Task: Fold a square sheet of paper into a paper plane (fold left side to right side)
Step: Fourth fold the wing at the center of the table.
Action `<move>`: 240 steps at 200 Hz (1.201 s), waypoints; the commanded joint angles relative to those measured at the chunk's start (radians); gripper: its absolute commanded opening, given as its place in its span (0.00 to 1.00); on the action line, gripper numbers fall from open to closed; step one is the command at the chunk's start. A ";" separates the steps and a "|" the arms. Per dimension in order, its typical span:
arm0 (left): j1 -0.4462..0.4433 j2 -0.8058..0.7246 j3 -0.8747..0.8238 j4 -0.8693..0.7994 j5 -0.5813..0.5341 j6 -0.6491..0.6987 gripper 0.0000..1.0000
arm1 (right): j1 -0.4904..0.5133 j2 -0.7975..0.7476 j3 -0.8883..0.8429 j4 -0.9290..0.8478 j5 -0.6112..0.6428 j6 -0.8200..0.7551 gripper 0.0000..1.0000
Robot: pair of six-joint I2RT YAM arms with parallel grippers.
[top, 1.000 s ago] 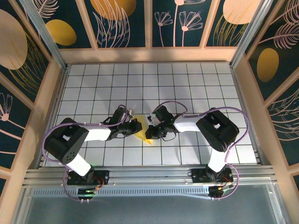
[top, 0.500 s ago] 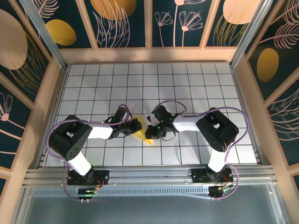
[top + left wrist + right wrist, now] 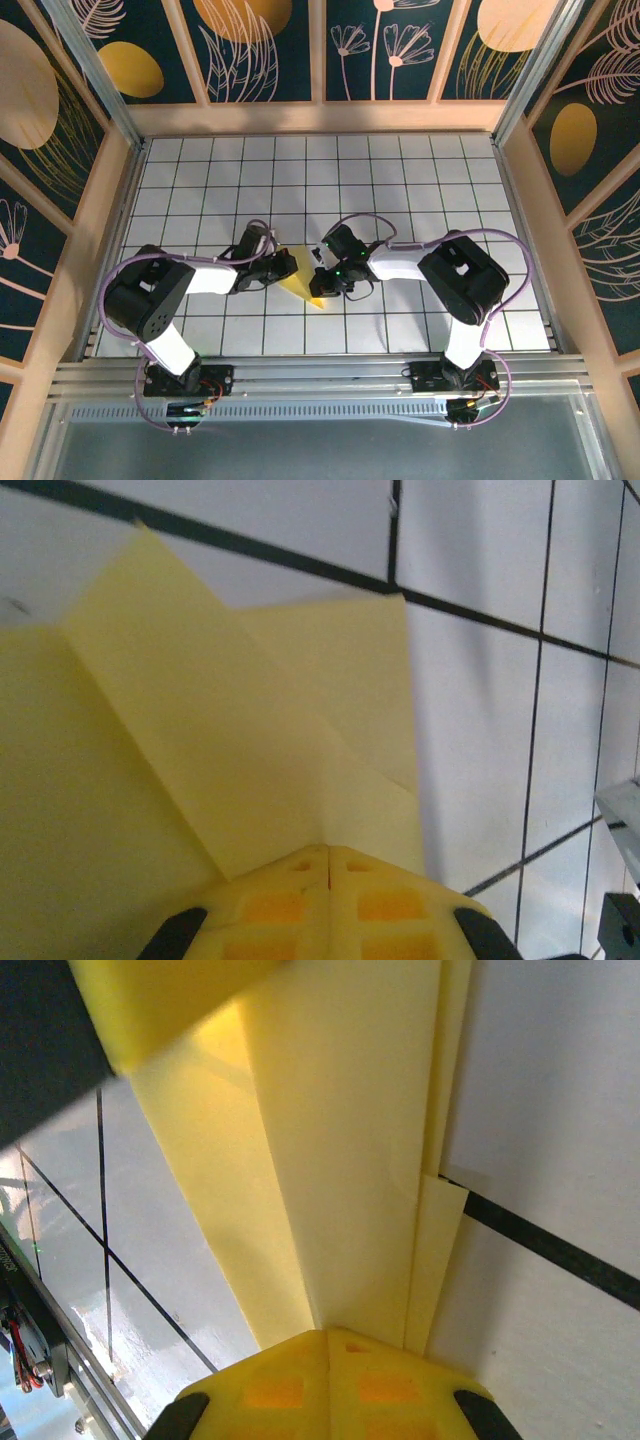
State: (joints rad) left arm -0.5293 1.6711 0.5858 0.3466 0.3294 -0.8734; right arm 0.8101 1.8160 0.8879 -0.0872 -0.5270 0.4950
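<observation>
item: square sheet of paper (image 3: 299, 285), bright yellow, lying as overlapping flaps that narrow to a point at 5 o'clock in the top view; not yet a finished paper plane.
location: on the white grid-tiled table (image 3: 420, 180), just toward 6 o'clock of its centre, between the two grippers.
left gripper (image 3: 283, 268): at the sheet's 9 o'clock edge; in the left wrist view its yellow fingertips (image 3: 290, 900) meet with no gap and nothing pinched between them, their ends resting on the paper.
right gripper (image 3: 320, 282): at the sheet's 3 o'clock edge; jaws likewise pressed together, fingertips (image 3: 370, 1385) down on the folded strip, holding nothing.
layers: left wrist view shows a raised flap with a diagonal crease running from 10 o'clock to 5 o'clock; right wrist view shows long parallel folds running 12 to 6 o'clock, one narrow layer stepping out at 3 o'clock.
step in hand (judged): flattening and sharpening creases before the left side goes over to the right.
method: press with closed tips and slide along the crease line, not across it; one tip pins while the other strokes.
care: thin paper skids on the smooth tiles; light downward load, slow travel.
alignment: edges should match before any crease is set.
risk: a tip catching a loose flap could lift or skew the layers.
</observation>
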 commanded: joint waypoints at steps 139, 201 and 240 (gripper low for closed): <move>0.196 0.112 0.159 -0.113 -0.067 0.180 0.00 | 0.005 0.075 -0.086 -0.139 0.173 -0.030 0.00; 0.200 -0.096 0.181 -0.245 -0.133 0.303 0.00 | -0.006 0.058 -0.084 -0.128 0.170 -0.029 0.00; 0.096 -0.214 0.062 -0.141 -0.016 0.241 0.00 | -0.009 0.054 -0.082 -0.124 0.171 -0.030 0.00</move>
State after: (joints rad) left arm -0.3523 1.4948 0.7105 0.1719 0.2520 -0.6205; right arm 0.8108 1.8080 0.8658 -0.0372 -0.5205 0.4831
